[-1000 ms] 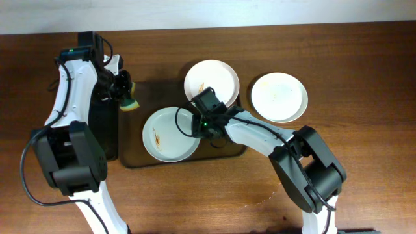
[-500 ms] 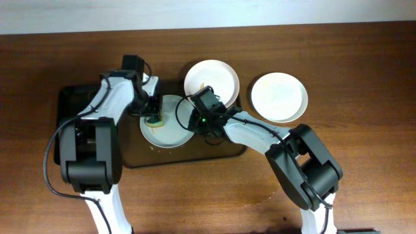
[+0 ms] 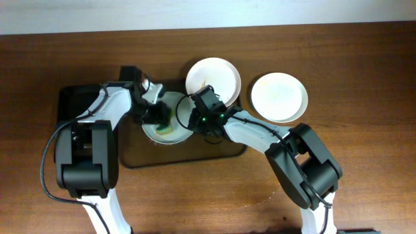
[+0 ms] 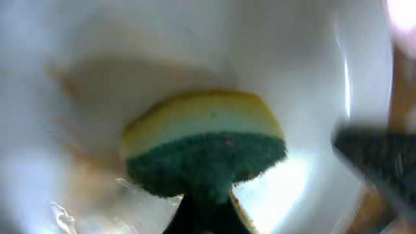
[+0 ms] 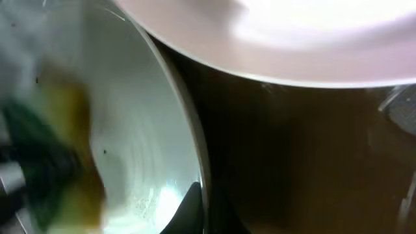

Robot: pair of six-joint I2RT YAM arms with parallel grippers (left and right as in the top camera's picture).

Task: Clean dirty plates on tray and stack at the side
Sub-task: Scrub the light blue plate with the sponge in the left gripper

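Three white plates show in the overhead view. One plate point(image 3: 177, 135) lies on the smoky-brown tray point(image 3: 195, 155). My left gripper point(image 3: 161, 117) is shut on a yellow-and-green sponge point(image 3: 165, 117) pressed into this plate; the sponge point(image 4: 205, 156) shows in the middle of the left wrist view against the plate point(image 4: 195, 52). My right gripper point(image 3: 195, 120) is shut on the plate's right rim point(image 5: 195, 156). A second plate point(image 3: 214, 77) with orange-brown streaks sits at the tray's back. A third plate point(image 3: 279, 97) lies on the table to the right.
A smaller black tray point(image 3: 75, 104) lies at the left of the brown tray. The wooden table point(image 3: 364, 130) stretches right and front. A pale wall edge runs along the back.
My left gripper slid the sponge a little right and forward across the plate. The plate shifted slightly under it. My right gripper stays at the rim.
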